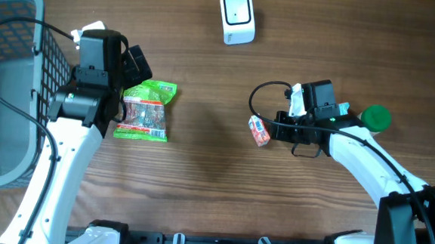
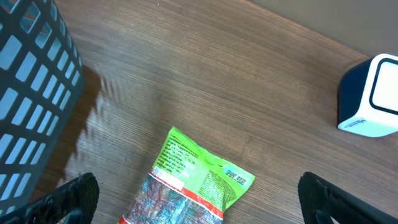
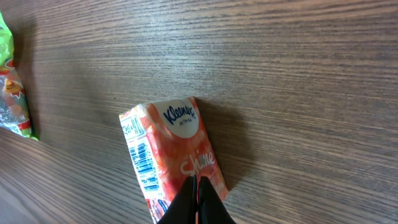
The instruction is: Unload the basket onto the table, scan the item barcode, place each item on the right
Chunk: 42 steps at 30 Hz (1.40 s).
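I read "Kleenex" in a white oval on the orange tissue pack [image 3: 174,155], with a barcode along its nine-o'clock side. The print on the green bag [image 2: 199,177] is too small to read.

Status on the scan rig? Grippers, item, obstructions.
Left gripper: jaws open over snack bag. Right gripper: jaws shut on tissue pack edge, barcode visible along its side. Nothing between pack and scanner.

The right gripper [image 3: 196,186] is pinching the orange Kleenex tissue pack [image 3: 171,146] at its near end, barcode side showing, above the wooden table [image 3: 292,74].
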Motion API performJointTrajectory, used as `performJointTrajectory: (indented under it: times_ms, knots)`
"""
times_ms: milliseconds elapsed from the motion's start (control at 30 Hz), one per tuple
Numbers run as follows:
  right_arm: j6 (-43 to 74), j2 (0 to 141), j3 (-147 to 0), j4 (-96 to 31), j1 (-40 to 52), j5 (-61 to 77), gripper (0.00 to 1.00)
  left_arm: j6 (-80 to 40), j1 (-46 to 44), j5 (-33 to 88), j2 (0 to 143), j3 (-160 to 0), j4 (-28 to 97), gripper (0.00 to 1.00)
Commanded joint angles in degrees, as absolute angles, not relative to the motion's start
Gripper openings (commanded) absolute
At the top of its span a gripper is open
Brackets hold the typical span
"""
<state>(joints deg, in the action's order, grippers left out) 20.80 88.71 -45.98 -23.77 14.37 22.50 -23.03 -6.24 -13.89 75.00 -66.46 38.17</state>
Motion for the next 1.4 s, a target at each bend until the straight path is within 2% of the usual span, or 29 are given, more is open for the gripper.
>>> performJointTrajectory:
  times_ms: [0, 1367]
  knots:
    - [21.2, 88.9, -45.4, -24.5, 14.3, 23.7, 0.04, -22.7, -5.9, -14.8, 75.0, -67.1, 38.0, 1.00]
    - [21.0, 88.9, -45.4, -26.9, 14.3, 28.4, 0.04, -22.7, -5.9, -14.8, 75.0, -67.1, 38.0, 1.00]
